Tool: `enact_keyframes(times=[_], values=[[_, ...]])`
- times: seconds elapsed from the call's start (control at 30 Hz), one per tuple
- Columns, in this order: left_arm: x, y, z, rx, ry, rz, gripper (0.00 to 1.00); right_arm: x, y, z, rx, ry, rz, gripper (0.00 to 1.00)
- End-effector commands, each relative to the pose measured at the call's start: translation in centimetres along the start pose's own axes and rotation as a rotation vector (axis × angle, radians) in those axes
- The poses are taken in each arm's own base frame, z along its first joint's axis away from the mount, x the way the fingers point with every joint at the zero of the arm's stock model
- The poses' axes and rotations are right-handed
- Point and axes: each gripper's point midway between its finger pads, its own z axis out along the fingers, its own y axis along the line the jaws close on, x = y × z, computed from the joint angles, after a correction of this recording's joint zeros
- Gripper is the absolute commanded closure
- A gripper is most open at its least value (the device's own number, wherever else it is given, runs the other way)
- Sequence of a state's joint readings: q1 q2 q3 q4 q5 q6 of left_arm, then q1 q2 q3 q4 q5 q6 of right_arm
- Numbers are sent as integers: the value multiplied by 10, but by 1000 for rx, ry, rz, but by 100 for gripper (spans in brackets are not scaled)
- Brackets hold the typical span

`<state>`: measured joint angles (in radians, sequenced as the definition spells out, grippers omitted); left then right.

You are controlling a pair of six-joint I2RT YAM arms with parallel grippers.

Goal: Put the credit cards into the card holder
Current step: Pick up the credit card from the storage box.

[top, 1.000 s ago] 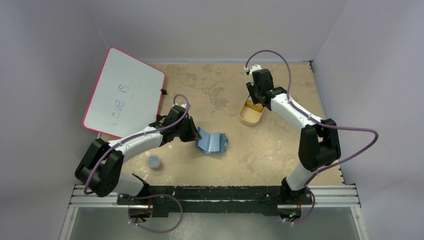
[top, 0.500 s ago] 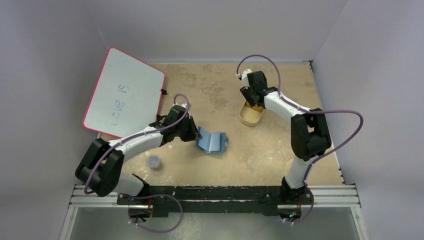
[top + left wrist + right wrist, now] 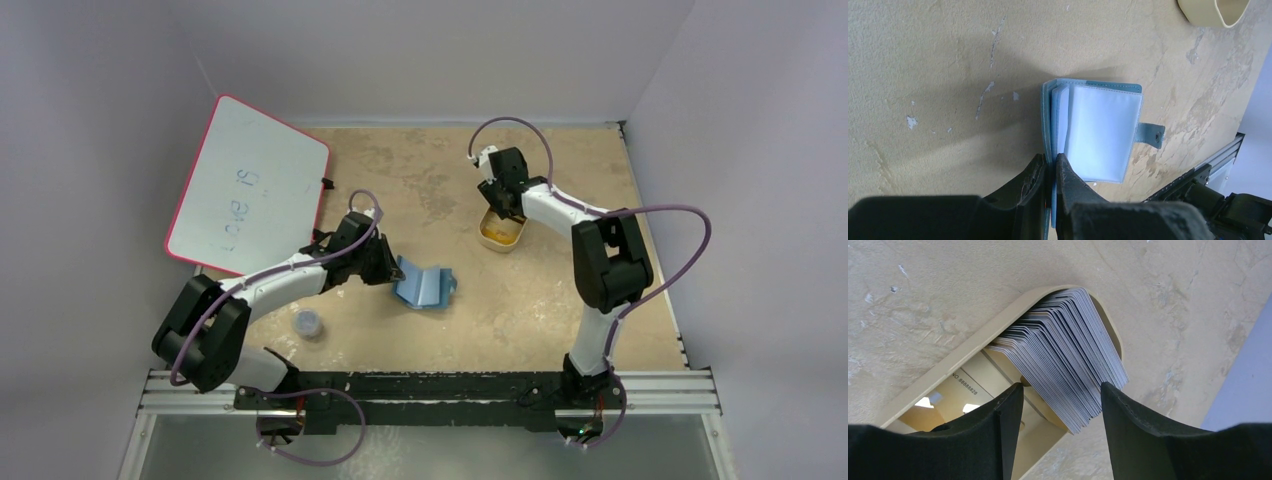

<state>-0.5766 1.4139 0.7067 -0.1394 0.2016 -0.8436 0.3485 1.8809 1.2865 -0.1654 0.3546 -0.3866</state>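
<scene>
The cards (image 3: 1068,370) sit as a thick fanned pack standing on edge at one end of the tray (image 3: 948,372), grey-silver edges up toward the R wrist cam. Their long edges run roughly along the line from that cam to the tray end, and the pack leans, so the top edges step like a staircase. The R gripper (image 3: 1062,390) hangs over the pack with jaws well apart, one finger each side of its near end, and holds no card. The biggest risk, we think, is that closing from here takes many cards at once or none cleanly, since the edges are packed tight w/ no gap to pick out one. A slanted bite could also tip the pack over or drag the light tray across the table (image 3: 923,75). The holder (image 3: 1098,135) lies well apart from the tray, nearer the L arm, spread open w/ clear pockets up. Its fold line runs away from the L wrist cam and the strap tab points off to the side. The L gripper (image 3: 1049,165) is pinched narrow on a leaf near the fold. If that pinch slips, the holder may flop shut or skid when a card pushes in.
</scene>
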Motion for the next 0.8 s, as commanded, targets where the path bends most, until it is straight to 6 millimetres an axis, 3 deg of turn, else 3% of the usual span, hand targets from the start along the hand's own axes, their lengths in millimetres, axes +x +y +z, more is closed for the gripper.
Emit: enact_keyframes(times=[0.0, 0.23, 0.57, 0.77], values=[[-8, -11, -4, 41, -23, 39, 100, -13, -20, -10, 57, -11, 11, 39], [-8, -10, -3, 36, -28, 33, 100, -23, -26, -23, 57, -34, 20, 40], [-8, -11, -3, 41, -27, 34, 100, -7, -16, -7, 56, 9, 0, 40], [-7, -8, -4, 31, -25, 38, 100, -5, -26, -6, 117, 28, 3, 44]])
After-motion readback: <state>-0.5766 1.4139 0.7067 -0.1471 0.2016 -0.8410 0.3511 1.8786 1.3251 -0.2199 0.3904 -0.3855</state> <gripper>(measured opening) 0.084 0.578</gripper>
